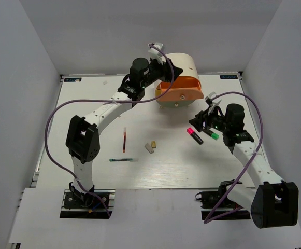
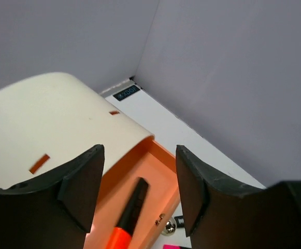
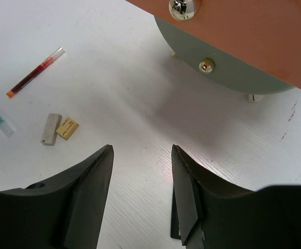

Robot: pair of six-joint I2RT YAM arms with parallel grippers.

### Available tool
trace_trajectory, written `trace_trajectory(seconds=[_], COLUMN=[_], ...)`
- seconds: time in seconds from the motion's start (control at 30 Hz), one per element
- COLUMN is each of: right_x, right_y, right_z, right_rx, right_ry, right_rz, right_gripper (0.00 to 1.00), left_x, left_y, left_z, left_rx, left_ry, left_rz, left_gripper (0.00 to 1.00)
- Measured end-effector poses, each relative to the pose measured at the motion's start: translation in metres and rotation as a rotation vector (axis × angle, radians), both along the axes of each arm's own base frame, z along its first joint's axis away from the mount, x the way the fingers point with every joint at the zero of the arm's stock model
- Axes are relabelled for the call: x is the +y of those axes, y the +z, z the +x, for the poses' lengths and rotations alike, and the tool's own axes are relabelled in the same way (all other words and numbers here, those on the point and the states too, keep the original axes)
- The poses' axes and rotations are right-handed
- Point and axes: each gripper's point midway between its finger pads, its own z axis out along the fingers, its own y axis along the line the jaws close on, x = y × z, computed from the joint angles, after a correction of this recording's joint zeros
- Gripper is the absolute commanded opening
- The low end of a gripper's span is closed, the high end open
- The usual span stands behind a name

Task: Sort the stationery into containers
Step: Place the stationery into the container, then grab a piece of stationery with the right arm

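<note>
The cream organizer (image 1: 184,62) stands at the back of the table with its orange drawer (image 1: 180,92) pulled out. My left gripper (image 1: 173,72) hangs open right above that drawer (image 2: 160,171). An orange-capped black highlighter (image 2: 128,215) lies inside the drawer, free of the fingers. My right gripper (image 1: 199,122) is open and well above the table, beside the pink-capped highlighter (image 1: 193,135) and the green-capped one (image 1: 210,136). In the right wrist view nothing lies between the open gripper (image 3: 141,150); a black highlighter end (image 3: 174,225) peeks from under the right finger.
A red-orange pen (image 1: 124,139), a green-white pen (image 1: 123,160) and two erasers, white (image 1: 148,148) and tan (image 1: 154,144), lie at the table's middle left. The drawer's round knob (image 3: 184,6) and a lower knob (image 3: 206,65) face my right gripper. Grey walls enclose the table.
</note>
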Motion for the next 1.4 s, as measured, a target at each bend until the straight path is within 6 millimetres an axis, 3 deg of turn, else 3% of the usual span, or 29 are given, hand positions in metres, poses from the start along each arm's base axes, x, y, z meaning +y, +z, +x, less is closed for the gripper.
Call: trace_trajectory(seconds=[0.07, 0.23, 0.3, 0.4, 0.53, 0.57, 0.63, 0.67, 0.73, 0.77, 0.83, 0.93, 1.13, 1.4], right_x=[-0.001, -0.003, -0.005, -0.009, -0.017, -0.018, -0.021, -0.022, -0.025, -0.027, -0.03, -0.035, -0.043, -0.043], right_y=[-0.001, -0.001, -0.003, -0.007, -0.025, -0.031, -0.044, -0.052, -0.071, -0.081, -0.099, -0.119, -0.137, -0.155], right_z=[0.0, 0.002, 0.003, 0.004, 0.002, 0.001, -0.002, -0.003, -0.005, -0.006, -0.01, -0.01, -0.004, -0.001], right_rx=[-0.004, -0.019, -0.022, -0.022, -0.002, 0.01, 0.039, 0.057, 0.114, 0.143, 0.208, 0.273, 0.325, 0.357], right_ry=[0.0, -0.006, -0.014, -0.027, -0.036, -0.029, -0.015, -0.007, 0.003, 0.005, 0.005, -0.005, -0.033, -0.037], right_rz=[-0.006, -0.025, -0.037, -0.062, -0.129, -0.151, -0.189, -0.208, -0.243, -0.258, -0.284, -0.316, -0.36, -0.381], right_gripper=[0.54, 0.32, 0.22, 0.22, 0.4, 0.53, 0.62, 0.68, 0.68, 0.68, 0.68, 0.68, 0.64, 0.55], left_x=[0.001, 0.005, 0.007, 0.016, 0.042, 0.05, 0.068, 0.077, 0.093, 0.102, 0.115, 0.13, 0.148, 0.152], left_y=[0.008, 0.018, 0.018, 0.009, -0.014, -0.02, -0.032, -0.038, -0.049, -0.056, -0.072, -0.105, -0.174, -0.188], left_z=[0.003, 0.007, 0.007, -0.003, -0.036, -0.046, -0.066, -0.075, -0.09, -0.097, -0.106, -0.118, -0.139, -0.146], left_rx=[-0.017, -0.036, -0.033, 0.001, 0.085, 0.106, 0.153, 0.179, 0.22, 0.246, 0.3, 0.398, 0.581, 0.635], left_ry=[0.016, 0.045, 0.054, 0.064, 0.083, 0.09, 0.112, 0.126, 0.16, 0.179, 0.216, 0.266, 0.319, 0.331], left_rz=[-0.006, -0.015, -0.013, 0.006, 0.041, 0.046, 0.056, 0.06, 0.06, 0.065, 0.072, 0.097, 0.184, 0.192], left_gripper=[0.7, 0.72, 0.65, 0.5, 0.34, 0.34, 0.34, 0.39, 0.51, 0.63, 0.68, 0.71, 0.74, 0.75])
